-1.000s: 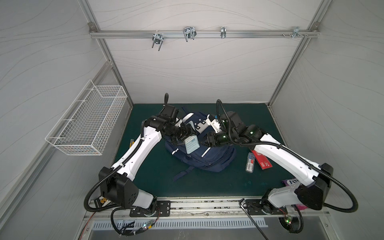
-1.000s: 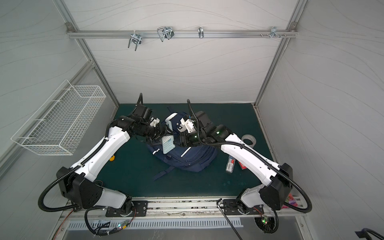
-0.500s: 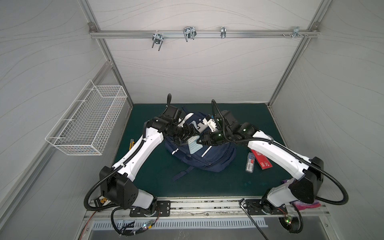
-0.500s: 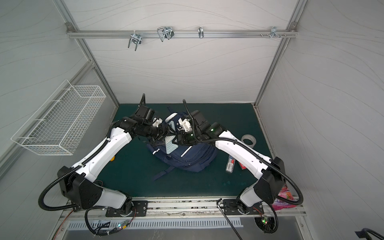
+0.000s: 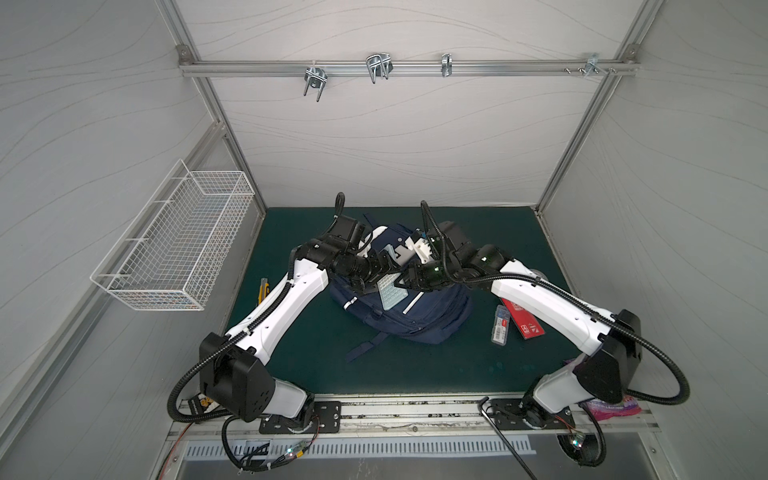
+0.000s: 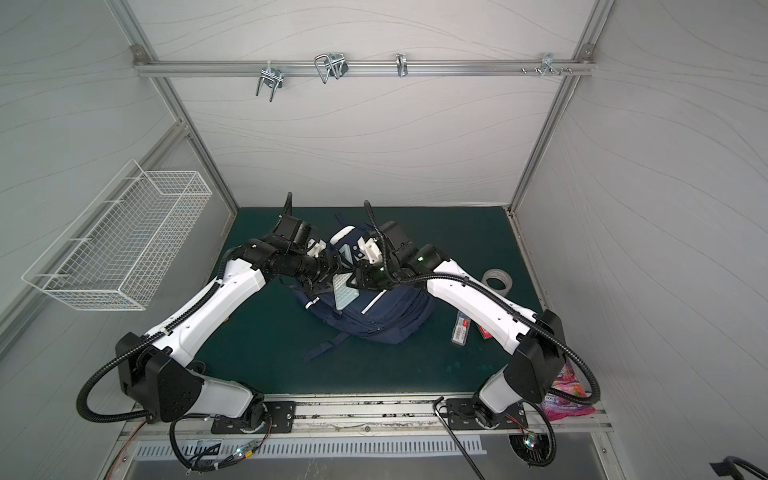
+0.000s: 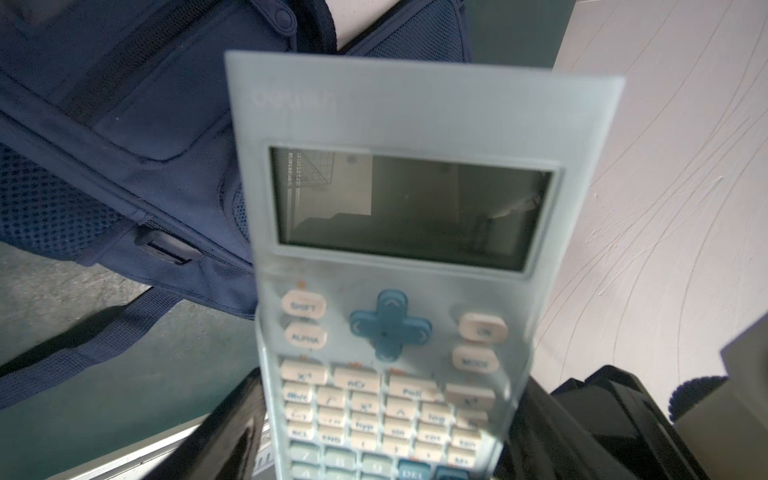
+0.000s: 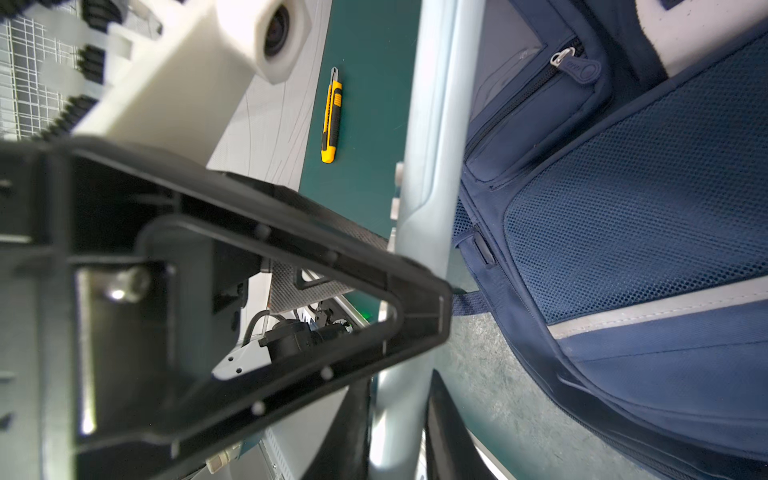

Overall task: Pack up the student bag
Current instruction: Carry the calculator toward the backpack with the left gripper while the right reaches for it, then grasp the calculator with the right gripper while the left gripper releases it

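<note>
We note both arms reaching mid-frame above student bag (image 5: 432,320) | left gripper (image 5: 376,282) grasping calculator (image 5: 391,293) | right gripper (image 5: 402,283) astride it, grip unclear

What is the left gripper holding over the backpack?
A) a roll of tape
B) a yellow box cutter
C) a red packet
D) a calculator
D: the left wrist view shows a pale blue calculator, with its screen and keys, held in the left gripper over the backpack.
</note>
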